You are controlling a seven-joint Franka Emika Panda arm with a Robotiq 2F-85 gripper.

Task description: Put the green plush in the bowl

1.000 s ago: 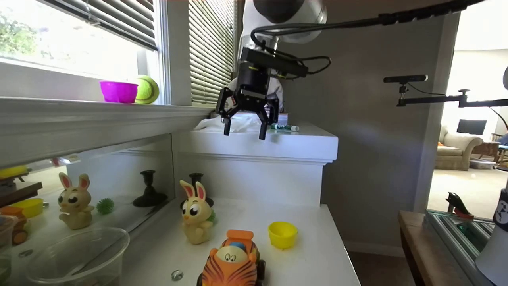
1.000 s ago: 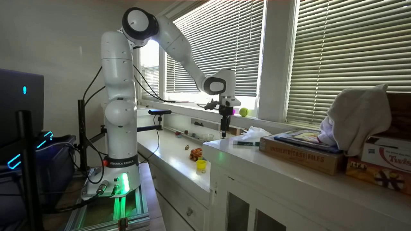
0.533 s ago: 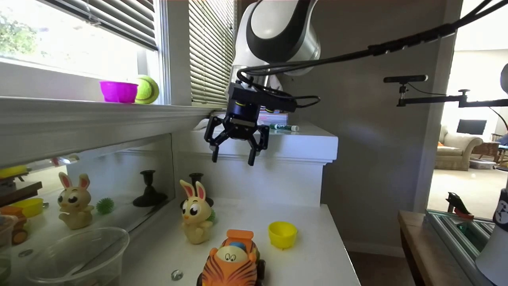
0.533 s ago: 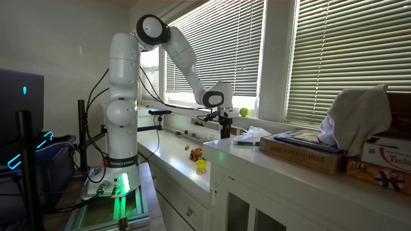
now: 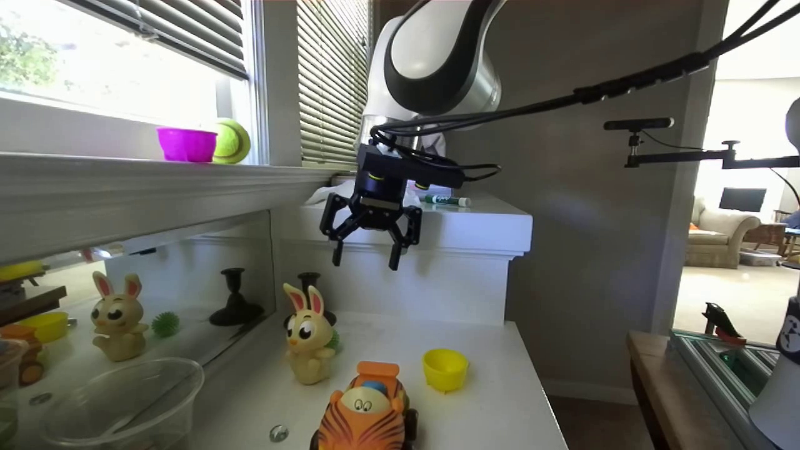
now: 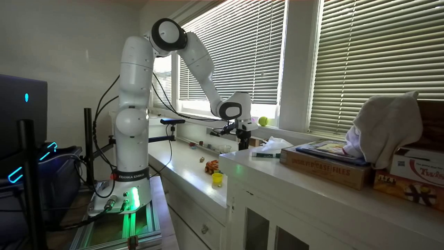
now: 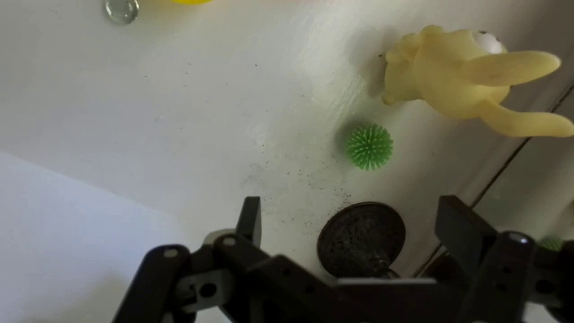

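Observation:
The green plush (image 7: 369, 147) is a small round green ball with soft spikes, lying on the white counter in the wrist view. In an exterior view its edge (image 5: 334, 340) shows behind the rabbit toy. A magenta bowl (image 5: 187, 145) stands on the window sill, and a yellow bowl (image 5: 445, 370) stands on the counter; the yellow bowl also shows in an exterior view (image 6: 217, 178). My gripper (image 5: 366, 262) is open and empty, pointing down, well above the counter. In the wrist view the plush lies just beyond the fingertips (image 7: 350, 202), roughly centred between them.
A dark candlestick (image 7: 358, 240) stands between and below my fingers. A cream rabbit toy (image 7: 448, 74) stands beside the plush. An orange tiger car (image 5: 365, 412), a clear cup (image 5: 125, 406) and a mirrored back wall are near. A raised white ledge (image 5: 406, 228) borders the counter. A tennis ball (image 5: 231, 141) sits on the sill.
My gripper has come down and slightly left in an exterior view, mostly in the first half second. It has stayed open. The objects have not moved.

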